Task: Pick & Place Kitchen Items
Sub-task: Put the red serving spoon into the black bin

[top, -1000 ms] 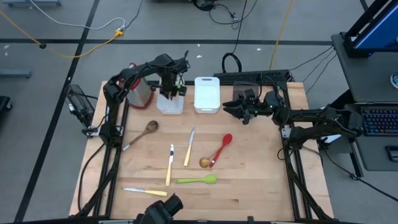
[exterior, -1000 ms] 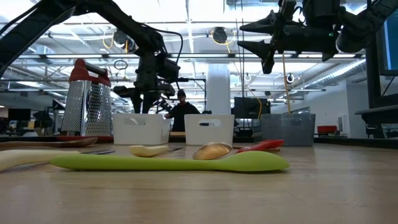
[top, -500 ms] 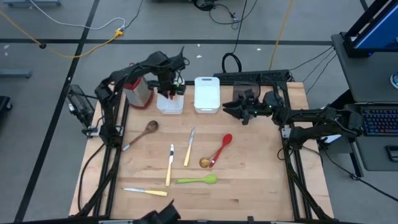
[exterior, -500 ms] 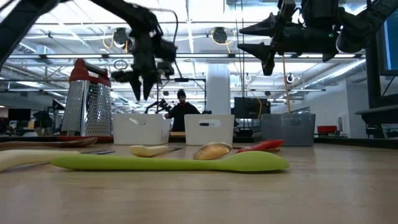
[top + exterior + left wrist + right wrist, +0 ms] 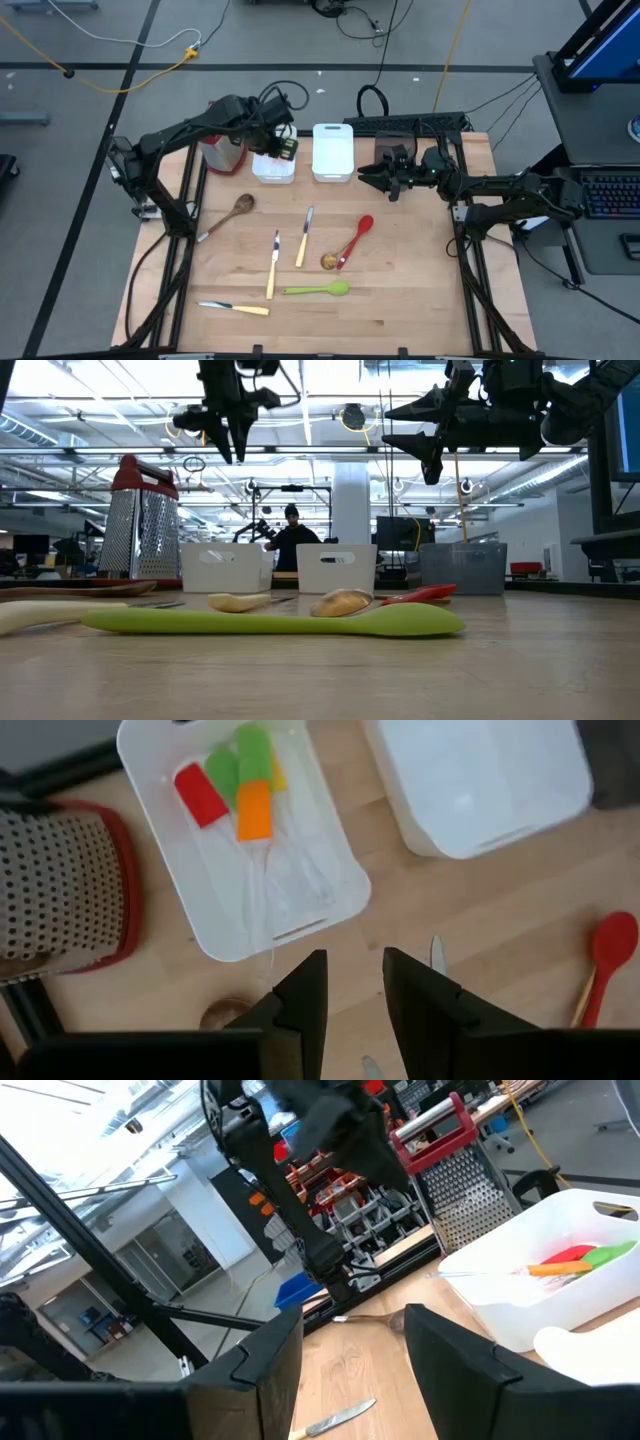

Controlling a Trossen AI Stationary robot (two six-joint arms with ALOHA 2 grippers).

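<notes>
Several utensils lie flat on the wooden table: a wooden spoon (image 5: 232, 212), two cream-handled knives (image 5: 304, 236) (image 5: 272, 263), a third knife (image 5: 235, 308), a red spoon (image 5: 356, 238) and a green spoon (image 5: 317, 290). Red (image 5: 200, 795), green (image 5: 253, 750) and orange (image 5: 254, 808) spatulas lie in the left white bin (image 5: 330, 915). My left gripper (image 5: 275, 140) is open and empty, high above that bin (image 5: 273, 168); it also shows in the low view (image 5: 226, 440). My right gripper (image 5: 368, 174) is open and empty in the air at the far right (image 5: 405, 422).
A steel grater with a red top (image 5: 222, 150) stands left of the left bin. A second white bin (image 5: 333, 152) and a dark bin (image 5: 388, 148) stand along the far edge. A person shows in the room behind the table (image 5: 291, 538).
My left gripper has risen straight up from just over the left white bin to well above it, staying over the bin's near end. The utensils and my right gripper have kept still.
</notes>
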